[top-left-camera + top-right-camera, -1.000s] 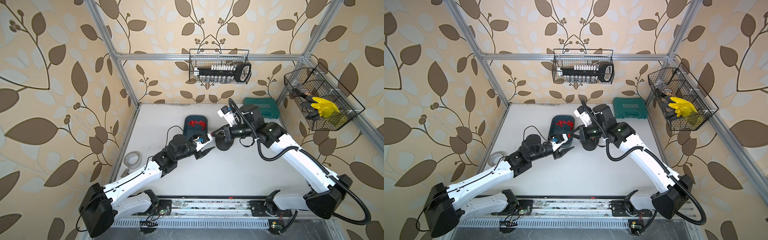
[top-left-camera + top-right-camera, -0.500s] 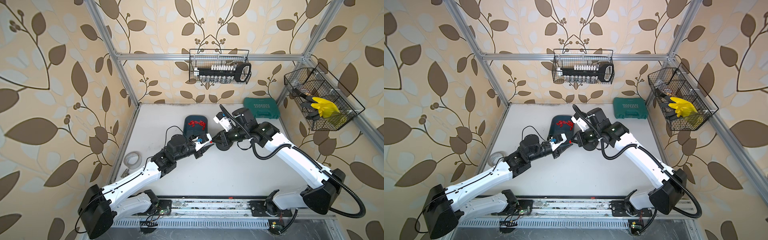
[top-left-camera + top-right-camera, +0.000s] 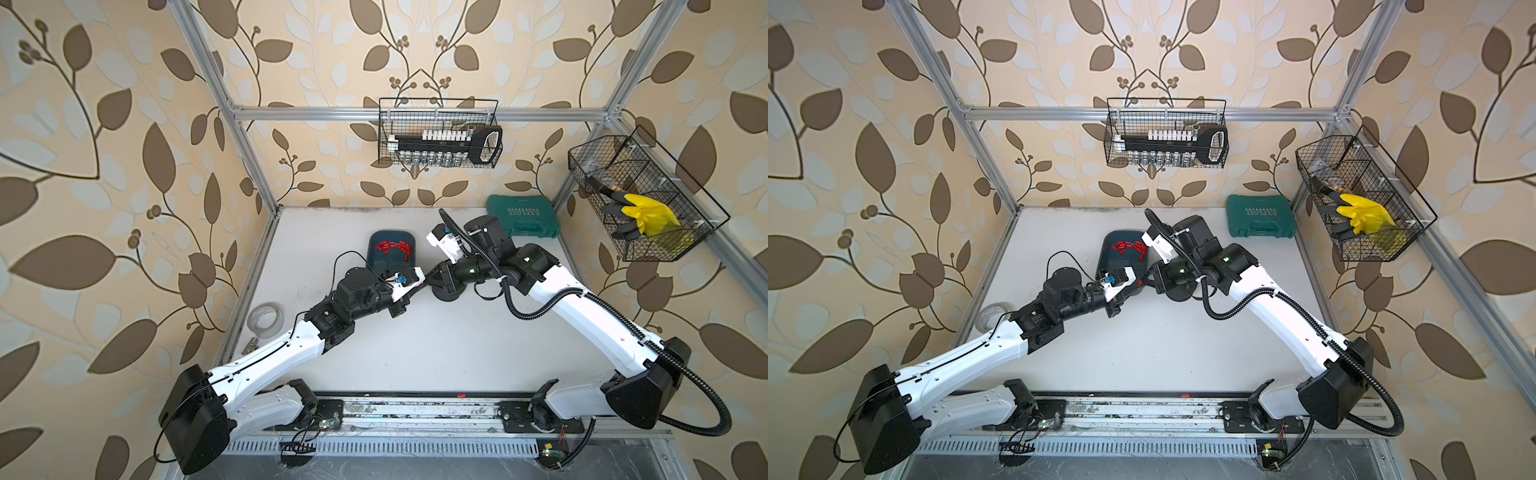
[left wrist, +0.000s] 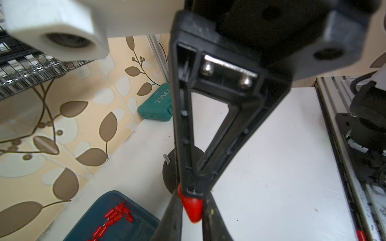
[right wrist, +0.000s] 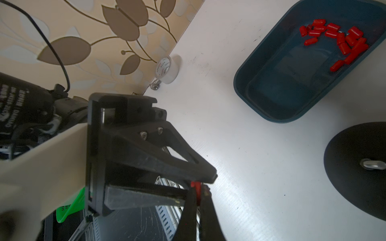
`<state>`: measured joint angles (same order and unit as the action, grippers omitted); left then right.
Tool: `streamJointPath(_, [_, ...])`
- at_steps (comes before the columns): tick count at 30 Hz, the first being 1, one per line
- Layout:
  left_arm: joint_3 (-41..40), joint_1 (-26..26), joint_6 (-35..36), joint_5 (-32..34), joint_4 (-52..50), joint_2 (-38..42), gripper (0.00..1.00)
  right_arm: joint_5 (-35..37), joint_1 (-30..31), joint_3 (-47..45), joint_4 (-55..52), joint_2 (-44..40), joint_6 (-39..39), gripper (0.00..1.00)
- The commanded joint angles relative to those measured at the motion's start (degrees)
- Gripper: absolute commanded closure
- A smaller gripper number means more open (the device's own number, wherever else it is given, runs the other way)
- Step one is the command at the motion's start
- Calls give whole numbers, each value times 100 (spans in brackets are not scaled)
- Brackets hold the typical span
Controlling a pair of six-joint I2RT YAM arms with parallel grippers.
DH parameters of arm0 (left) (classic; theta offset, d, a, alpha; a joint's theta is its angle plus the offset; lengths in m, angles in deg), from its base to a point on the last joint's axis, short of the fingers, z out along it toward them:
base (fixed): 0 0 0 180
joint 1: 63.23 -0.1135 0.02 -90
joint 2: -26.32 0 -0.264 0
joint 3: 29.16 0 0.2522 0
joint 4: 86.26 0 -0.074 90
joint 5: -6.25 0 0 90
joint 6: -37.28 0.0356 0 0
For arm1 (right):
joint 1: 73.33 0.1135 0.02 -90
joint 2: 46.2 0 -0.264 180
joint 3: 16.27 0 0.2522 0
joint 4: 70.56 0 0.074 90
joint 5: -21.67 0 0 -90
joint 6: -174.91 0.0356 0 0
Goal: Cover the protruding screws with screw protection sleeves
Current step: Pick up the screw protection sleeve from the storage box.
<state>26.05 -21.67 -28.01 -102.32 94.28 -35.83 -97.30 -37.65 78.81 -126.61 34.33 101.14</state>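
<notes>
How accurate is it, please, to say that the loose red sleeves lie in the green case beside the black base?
Not quite. The loose red sleeves lie in the dark blue tray, not in the green case, which sits at the back of the table. The right wrist view shows this. The tray is indeed beside the black base.

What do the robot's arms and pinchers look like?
The left arm and right arm have white shells with black joints and bases. A ribbed black hose loops along the right one; a thin black wire curls off the left. The left gripper and right gripper are black and triangular.
</notes>
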Motion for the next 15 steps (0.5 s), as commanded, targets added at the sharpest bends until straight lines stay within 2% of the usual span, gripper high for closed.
streamJointPath(1, [215, 45, -38, -217, 160, 45, 82, -109, 51, 120, 105, 76, -24, 97])
streamJointPath(15, [267, 45, -106, -310, 157, 28, 93, -141, 77, 138, 118, 217, 3, 93])
